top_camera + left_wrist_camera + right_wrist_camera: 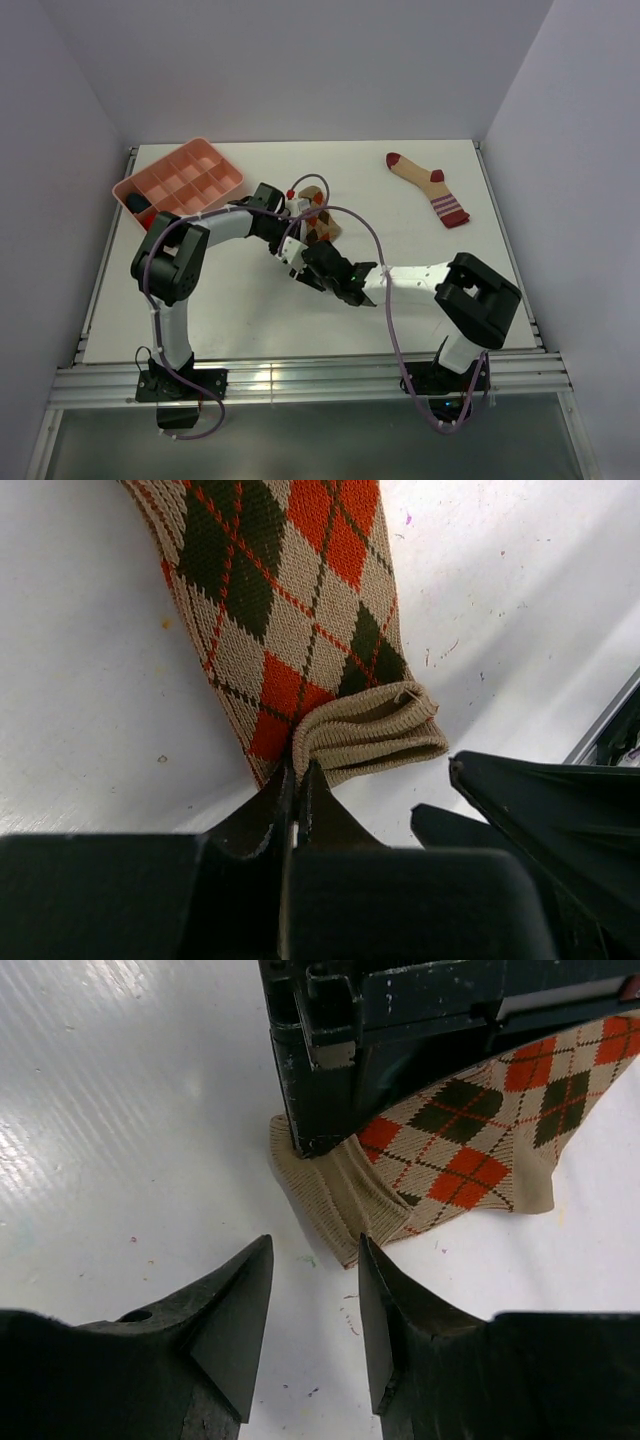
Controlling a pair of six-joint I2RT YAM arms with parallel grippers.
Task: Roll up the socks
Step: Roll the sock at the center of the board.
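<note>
**rollbot_fan:** So, what's the layout right now?

**yam_watcher:** Biggest stuff first: a white table [420,215] with 2 arms bolted at the near edge. The left arm [175,265] reaches up and across toward the middle. The right arm [470,290] bends in low from the right side, so both wrists meet around the table's centre. A pink tray [228,165] with lots of little compartments sits at the far left corner.

**rollbot_fan:** And the socks?

**yam_watcher:** The argyle sock [318,215] lies flat mid-table, right under the 2 wrists. Its tan cuff [370,730] is folded over on itself, making a short thick lip at the end. The striped sock [428,185] lies flat by itself at the far right, well apart from everything.

**rollbot_fan:** Grippers?

**yam_watcher:** The left gripper [295,780] is clamped tight, with its tips pinching the argyle sock's edge right where that fold starts. The right gripper [315,1260] has its jaws apart and hangs low over bare table, just beside the cuff and pointing at it, not touching the fabric as far as I can see.
</note>
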